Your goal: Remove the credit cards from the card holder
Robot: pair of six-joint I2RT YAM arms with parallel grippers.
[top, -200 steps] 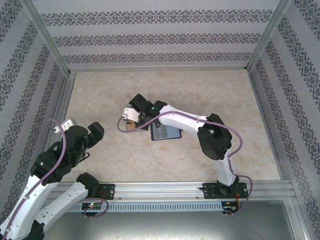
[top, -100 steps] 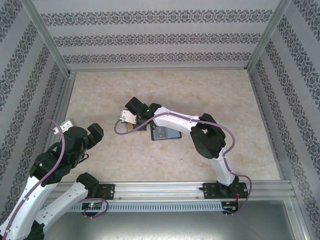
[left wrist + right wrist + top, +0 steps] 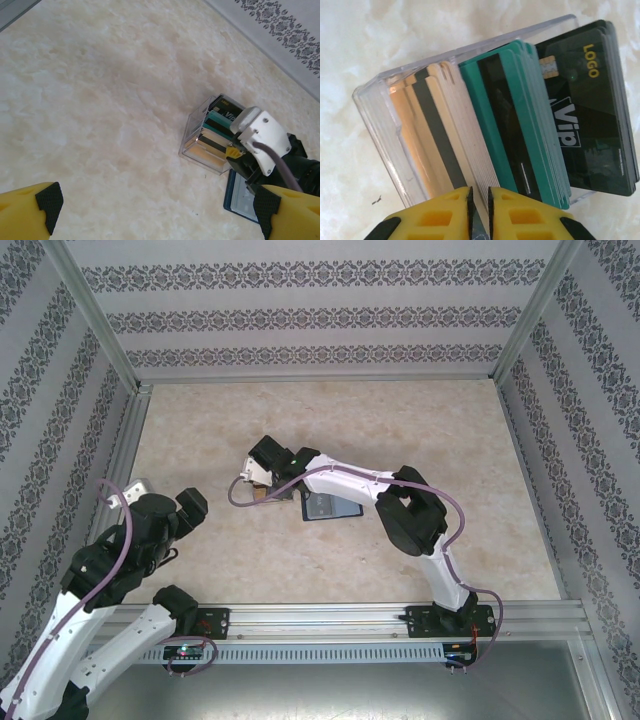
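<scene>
Three blocks of thin rectangular plastic credit cards point(image 3: 510, 125) stand on edge in the clear hard-plastic box that serves as the card holder point(image 3: 375, 107). One block is tan with a dark stripe point(image 3: 437, 135), one is teal with a dark stripe, and one is black-green printed "VIP" point(image 3: 590, 115). None is out yet. The holder sits mid-table on the pale marbled table top point(image 3: 100, 100). A flat dark navy case with a grey window point(image 3: 240, 200) lies just beside it, to its right in the overhead view. My wrist hides whether the two touch.

State, right gripper point(image 3: 479, 202): the yellow fingertips are almost together, with a thin slit between them. They sit at the box's near rim, over the seam between the tan and teal blocks. A pale sliver shows in the slit. I cannot tell whether it is a pinched card edge, so I enter this as undetermined.

State, left gripper point(image 3: 157, 212): the fingers are fully apart with nothing between them, well apart from the holder.

Step, as I judge it: taking a first card at the tan/teal boundary.

Risks:
- The cards are packed tight. Friction may drag neighbours up, so several come out and spill.
- The box looks light and nothing braces it. A pull may lift or tip the whole holder.
- If the slit is too narrow to straddle an edge, my tips land on the card tops and splay them, or shove the box against the navy case.
- The edge is smooth and thin, so a slack grip may let the card slip.
</scene>
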